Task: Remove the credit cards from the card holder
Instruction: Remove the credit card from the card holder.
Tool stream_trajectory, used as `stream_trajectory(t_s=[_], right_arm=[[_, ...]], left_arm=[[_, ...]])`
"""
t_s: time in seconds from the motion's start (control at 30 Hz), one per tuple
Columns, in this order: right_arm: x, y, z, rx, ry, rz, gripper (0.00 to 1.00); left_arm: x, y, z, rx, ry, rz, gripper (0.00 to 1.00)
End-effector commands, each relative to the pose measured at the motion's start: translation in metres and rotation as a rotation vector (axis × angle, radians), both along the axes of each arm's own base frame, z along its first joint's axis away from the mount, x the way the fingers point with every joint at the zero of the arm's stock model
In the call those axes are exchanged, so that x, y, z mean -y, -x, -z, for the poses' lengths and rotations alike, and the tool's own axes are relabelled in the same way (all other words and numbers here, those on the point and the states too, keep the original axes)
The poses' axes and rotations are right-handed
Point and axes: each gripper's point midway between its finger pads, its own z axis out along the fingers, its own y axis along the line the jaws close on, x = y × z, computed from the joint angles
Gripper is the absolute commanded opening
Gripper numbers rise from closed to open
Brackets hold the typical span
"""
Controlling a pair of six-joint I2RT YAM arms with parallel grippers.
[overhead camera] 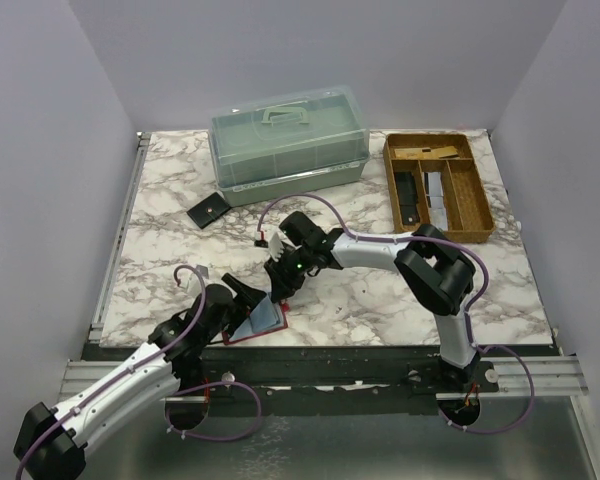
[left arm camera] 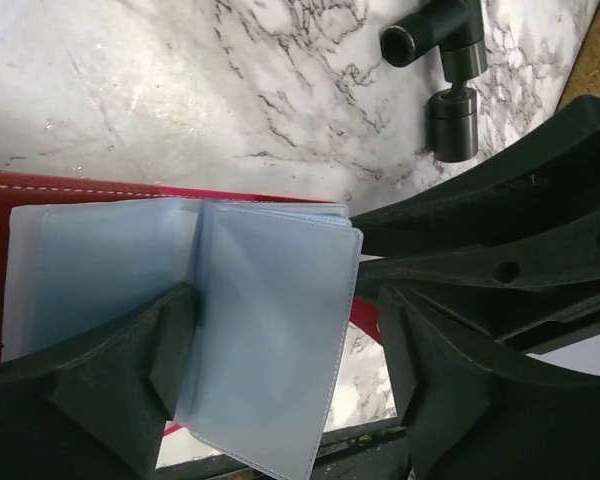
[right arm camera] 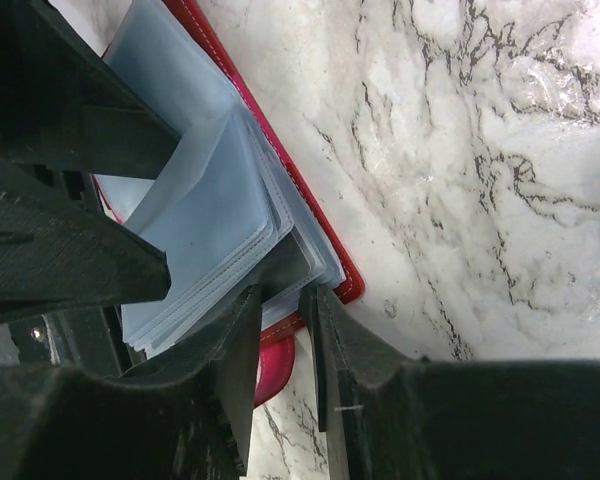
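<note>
- Right now the left gripper (left arm camera: 288, 305) has its jaws spread wide, and one pale blue plastic sleeve (left arm camera: 270, 320) stands up between them. It leans against one finger (left arm camera: 130, 380) and is clear of the other, so nothing is clamped.
- The red card holder (left arm camera: 100, 190) lies open flat on the marble table (overhead camera: 400, 290), directly under both grippers.
- The right gripper (right arm camera: 283, 300) comes in from the opposite side, jaws only a narrow gap apart. The holder's red edge sits in that gap, but I cannot tell if it is pinched.
- The two grippers are almost nose to nose, just beside each other over the sleeves.
- The credit cards can't be told apart from the sleeves.
- Well beyond the right gripper are a small black wallet (overhead camera: 208, 210), a clear lidded box (overhead camera: 288, 140) and a brown tray (overhead camera: 475, 205).
</note>
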Motion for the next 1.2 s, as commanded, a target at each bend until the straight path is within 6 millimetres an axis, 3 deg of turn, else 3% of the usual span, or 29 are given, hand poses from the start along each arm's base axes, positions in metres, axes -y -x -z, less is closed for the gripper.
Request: stream_trajectory(t_s=[0.0,0.3,0.4,0.6,0.7,0.93,1.03,1.17], right_arm=[[0.007,0.009,0.017,-0.075,0.047,0.032,0.32],[-0.004,0.028,-0.016,-0.233,-0.093,-0.024,0.33],[-0.001,0.025,-0.020,-0.245,-0.114,-0.016,0.33],[0.003,0.019,-0.020,-0.283,-0.125,0.000,0.33],[0.004,0.016,-0.024,-0.279,-0.132,0.003,0.33],[0.012,-0.001,-0.028,-0.224,-0.128,0.031,0.37],[0.013,0.004,-0.044,-0.222,-0.184,-0.018,0.44],[0.013,0.026,-0.066,-0.307,-0.286,-0.122,0.63]], left_arm=[[0.004,0.008,0.009,-0.013,-0.003,0.063,0.82],[-0.005,0.016,0.036,-0.179,-0.165,0.068,0.79],[-0.006,0.015,0.038,-0.194,-0.197,0.072,0.63],[-0.006,0.013,0.033,-0.164,-0.187,0.076,0.52],[-0.008,0.014,0.034,-0.156,-0.180,0.068,0.39],[-0.012,0.016,0.028,-0.133,-0.154,0.046,0.39],[-0.012,0.015,0.026,-0.118,-0.135,0.038,0.39],[-0.010,0.013,0.023,-0.104,-0.110,0.030,0.40]])
